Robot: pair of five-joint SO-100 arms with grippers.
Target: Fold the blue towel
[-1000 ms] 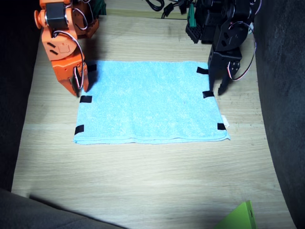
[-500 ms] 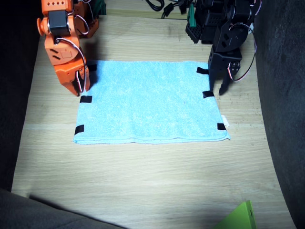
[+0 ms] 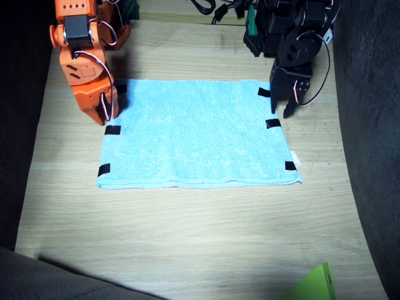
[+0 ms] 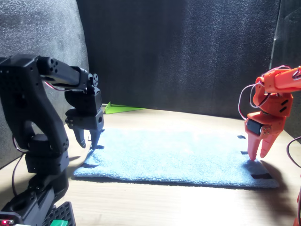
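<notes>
The blue towel [image 3: 197,134] lies spread flat on the wooden table [image 3: 187,237], with black tape marks along both short edges and a small white tag [image 3: 295,159] at one near corner. My right gripper [image 3: 105,116], orange, points down at one short edge near the far corner, fingers slightly open and holding nothing. My left gripper [image 3: 280,112], black, hangs open just above the opposite short edge between two tape marks. In the front view the towel [image 4: 178,157] lies between the left gripper [image 4: 88,140] and the right gripper [image 4: 258,153].
A green sheet [image 3: 315,284] pokes in at the table's near corner. Cables [image 3: 212,7] and a black-and-green part [image 3: 252,31] lie at the far edge by the arm bases. Dark foam walls [image 4: 188,56] surround the table.
The left gripper has risen a little and drawn back towards its base. The right gripper pulled back slightly toward the towel's far corner, then held still. The towel has not moved.
</notes>
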